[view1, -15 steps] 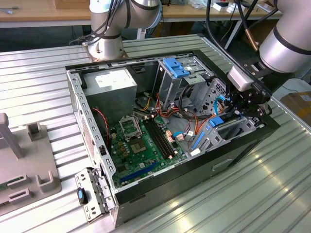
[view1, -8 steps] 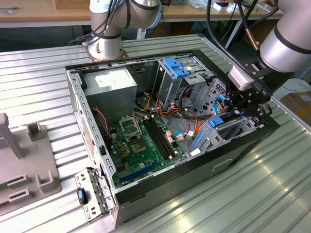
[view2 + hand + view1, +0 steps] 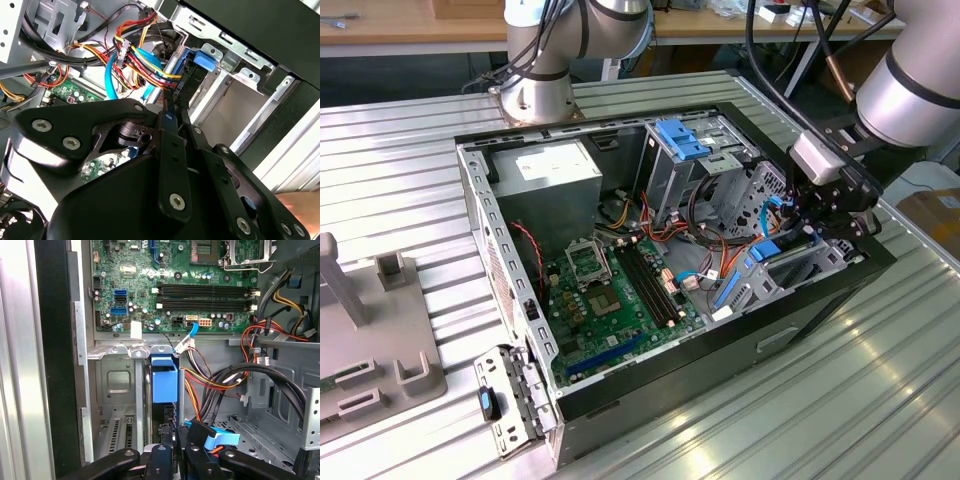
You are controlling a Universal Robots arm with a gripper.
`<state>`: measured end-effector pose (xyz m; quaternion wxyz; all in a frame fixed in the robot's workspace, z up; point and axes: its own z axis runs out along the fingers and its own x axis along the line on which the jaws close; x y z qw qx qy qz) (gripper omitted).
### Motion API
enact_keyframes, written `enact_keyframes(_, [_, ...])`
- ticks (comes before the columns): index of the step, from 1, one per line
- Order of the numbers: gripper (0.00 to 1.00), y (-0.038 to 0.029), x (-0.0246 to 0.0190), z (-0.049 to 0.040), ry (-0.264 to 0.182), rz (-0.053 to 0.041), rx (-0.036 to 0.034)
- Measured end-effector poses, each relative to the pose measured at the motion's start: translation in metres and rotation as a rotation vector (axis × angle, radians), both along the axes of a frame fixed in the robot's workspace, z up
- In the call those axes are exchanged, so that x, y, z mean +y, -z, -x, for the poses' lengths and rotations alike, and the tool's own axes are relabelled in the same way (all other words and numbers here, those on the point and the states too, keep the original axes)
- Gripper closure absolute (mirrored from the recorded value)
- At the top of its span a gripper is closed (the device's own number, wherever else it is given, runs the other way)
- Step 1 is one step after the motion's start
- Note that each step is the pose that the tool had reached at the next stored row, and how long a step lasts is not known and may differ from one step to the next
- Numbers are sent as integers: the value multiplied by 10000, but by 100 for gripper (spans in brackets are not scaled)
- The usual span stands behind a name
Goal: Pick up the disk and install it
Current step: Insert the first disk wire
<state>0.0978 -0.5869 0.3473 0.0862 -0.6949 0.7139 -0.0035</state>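
The disk [image 3: 782, 247] is a black slab with bright blue rails. It stands on edge in the metal drive bay [image 3: 810, 265] at the end of the open computer case toward the exterior view's right. My gripper [image 3: 812, 222] hangs right over it. In the second wrist view the gripper [image 3: 171, 107] has its two black fingers drawn together on the thin edge of the disk [image 3: 192, 75]. In the first wrist view the disk's blue end tab [image 3: 164, 382] sits inside the bay slot just beyond the gripper [image 3: 172, 440].
Bundled red, yellow and orange cables [image 3: 720, 255] and a blue data cable [image 3: 192, 331] run close beside the bay. The green motherboard [image 3: 610, 300], a grey power supply [image 3: 545, 175] and a light-blue latch [image 3: 680, 135] lie in the case. Grey fixtures [image 3: 380, 340] stand at the exterior view's left.
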Motion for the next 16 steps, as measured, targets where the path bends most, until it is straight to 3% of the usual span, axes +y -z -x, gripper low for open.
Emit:
enact_keyframes(9, [84, 45, 0, 0, 0, -10, 0])
enact_keyframes(16, [84, 18, 0, 0, 4, -11, 0])
